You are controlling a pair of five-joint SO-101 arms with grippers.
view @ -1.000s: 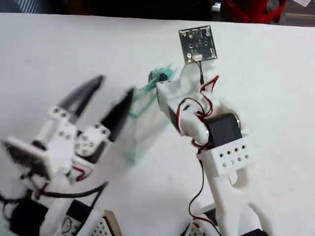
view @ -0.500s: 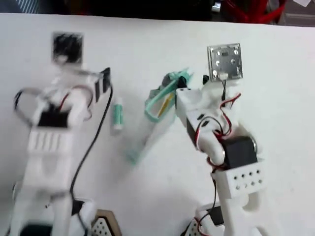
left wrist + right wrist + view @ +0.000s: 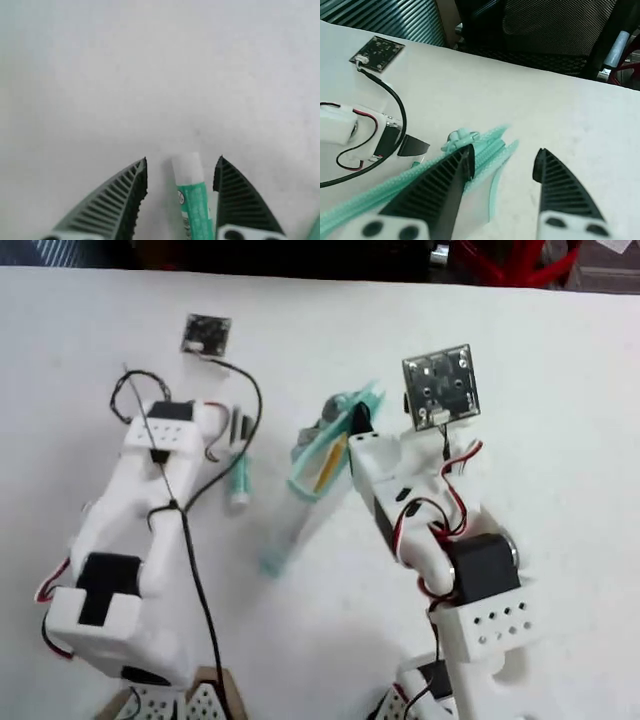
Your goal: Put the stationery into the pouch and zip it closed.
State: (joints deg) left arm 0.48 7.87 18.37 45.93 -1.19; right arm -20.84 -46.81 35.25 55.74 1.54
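Glue stick (image 3: 190,200), a smooth green tube with a white cap, is lying between my left gripper's (image 3: 182,167) ribbed black fingers. They're spread wide, not touching it. The left arm has swung in over it from the side within the last half second. My right gripper (image 3: 505,152) is gaping too, one finger sitting over the teal zipper edge of the floppy translucent pouch (image 3: 495,142), with the stick lying near it.

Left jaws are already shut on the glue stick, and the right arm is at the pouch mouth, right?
Not quite: the left jaws are open, one on each side of the glue stick lying on the table, as the left wrist view shows. The right arm is at the pouch mouth, as you said.
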